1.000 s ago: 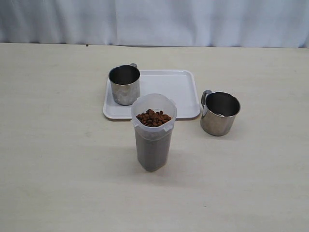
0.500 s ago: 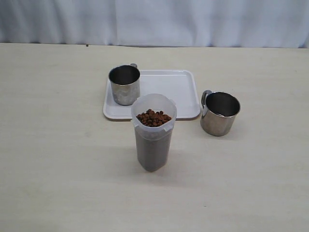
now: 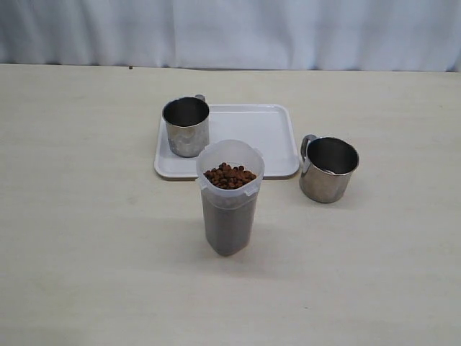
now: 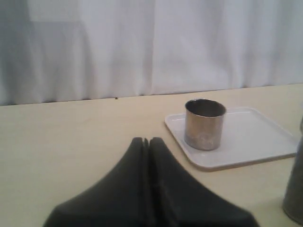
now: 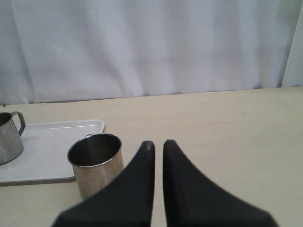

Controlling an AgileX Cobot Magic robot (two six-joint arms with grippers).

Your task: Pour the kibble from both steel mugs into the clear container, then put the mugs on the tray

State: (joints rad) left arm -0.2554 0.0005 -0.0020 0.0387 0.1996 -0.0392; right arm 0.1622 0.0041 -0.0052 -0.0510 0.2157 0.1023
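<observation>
Nothing shifts between the earlier frames and now; every object sits where it was. My left pincer [image 4: 146, 140] is pressed fully closed with its tips together, gripping nothing, and hangs above the bare surface [image 3: 86, 216]. My right pincer [image 5: 157, 143] is narrow, only a slim slit showing between its tips, and it too holds nothing. Neither pincer shows in the exterior view.

The clear container [image 3: 230, 198] stands upright at the near middle, with the kibble [image 3: 229, 176] heaped close under its rim. Just beyond it lies the tray [image 3: 266, 137]. The left steel mug [image 3: 186, 127] stands upright on the tray's left part. The right steel mug [image 3: 328, 169] stands upright on the surface just right of the tray, its handle turned toward the tray. Both mugs look empty.
</observation>
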